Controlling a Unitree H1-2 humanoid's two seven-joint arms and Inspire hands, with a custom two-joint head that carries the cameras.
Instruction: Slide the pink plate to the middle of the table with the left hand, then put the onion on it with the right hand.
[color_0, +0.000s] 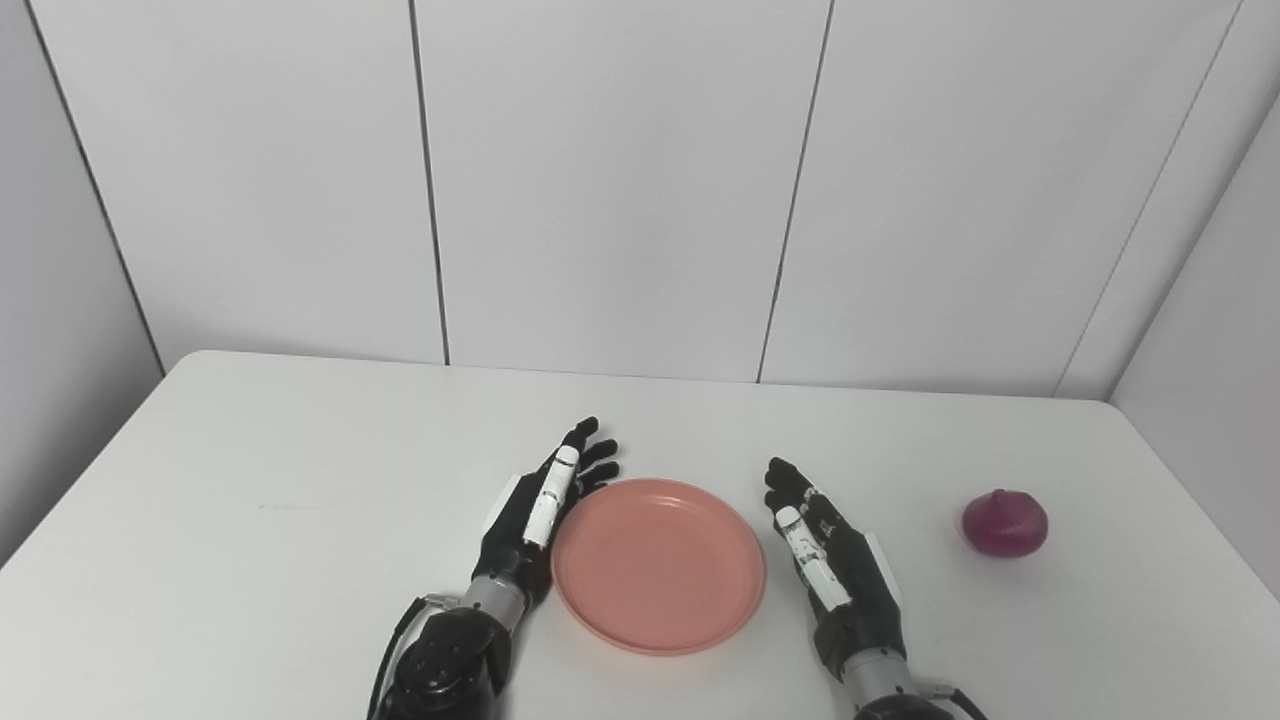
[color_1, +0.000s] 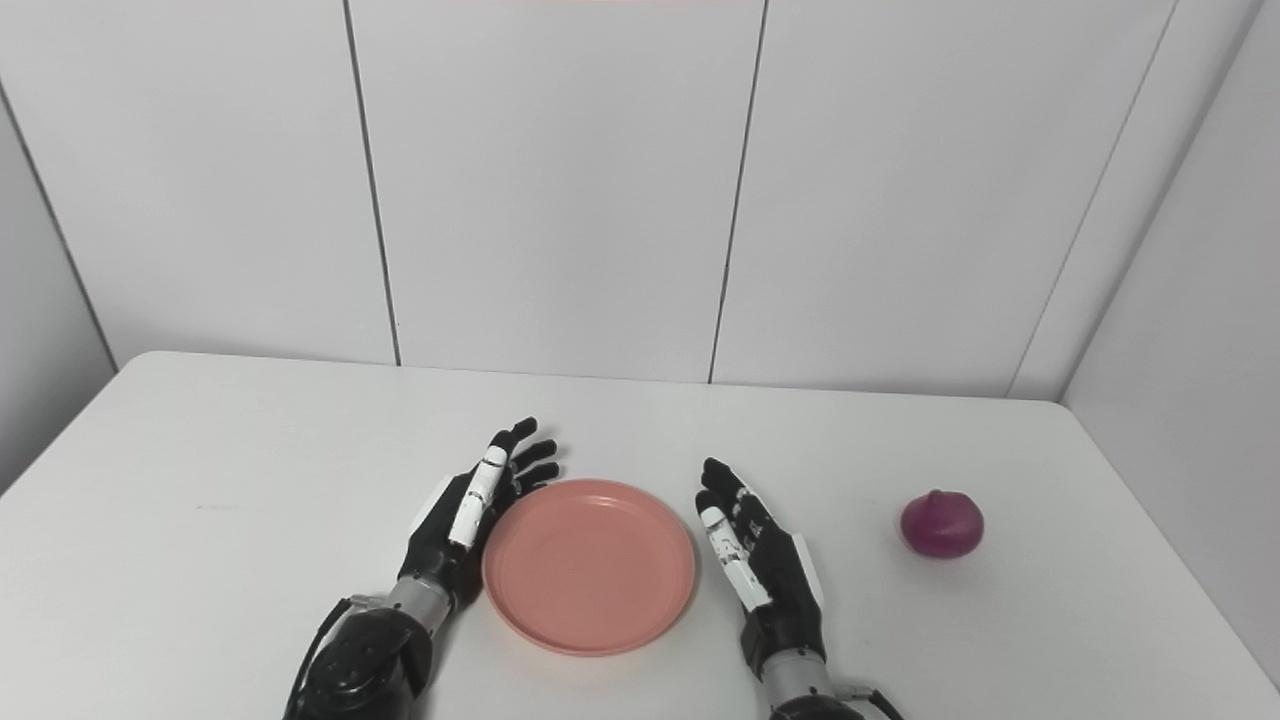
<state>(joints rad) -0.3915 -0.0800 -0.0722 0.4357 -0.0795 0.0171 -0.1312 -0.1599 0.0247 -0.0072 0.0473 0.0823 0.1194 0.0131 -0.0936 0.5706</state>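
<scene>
The pink plate (color_0: 658, 565) lies flat near the front middle of the white table (color_0: 300, 480), empty. My left hand (color_0: 540, 505) is open, its fingers stretched out along the plate's left rim, touching or nearly touching it. My right hand (color_0: 830, 555) is open and empty, resting just right of the plate with a small gap to its rim. The red-purple onion (color_0: 1005, 522) sits on the table well to the right of my right hand, upright with its tip up. It also shows in the right eye view (color_1: 941, 524).
White wall panels (color_0: 620, 180) stand close behind the table's far edge, and a side wall runs close along its right edge. The table's right edge lies a short way beyond the onion.
</scene>
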